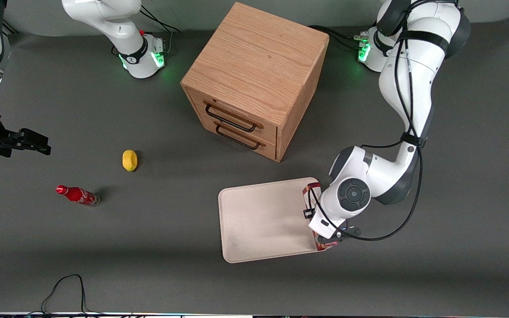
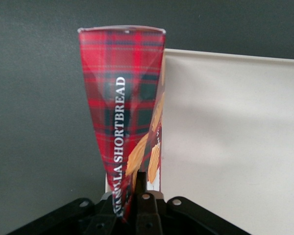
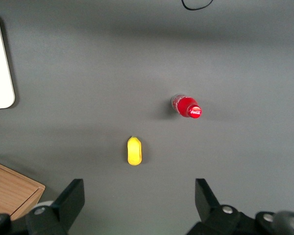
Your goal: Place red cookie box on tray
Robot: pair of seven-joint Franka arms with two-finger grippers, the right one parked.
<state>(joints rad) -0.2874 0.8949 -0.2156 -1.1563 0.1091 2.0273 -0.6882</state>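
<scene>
Gripping the cookie box (image 2: 125, 117) by its narrow edge, my gripper (image 2: 137, 196) hangs over the tray's (image 1: 263, 221) rim at the working arm's end of the table (image 1: 148, 247). Fingers are clamped on the box, which stands on edge, its plaid face upright and the word SHORTBREAD running along it. In the front view only slivers of the box (image 1: 312, 191) show past my wrist, at the tray's edge. Cabinet (image 1: 254, 79) stands farther from the front camera than the tray. Lemon (image 1: 129, 160) and soda bottle (image 1: 77, 195) lie well apart from the tray, toward the parked arm's end.
</scene>
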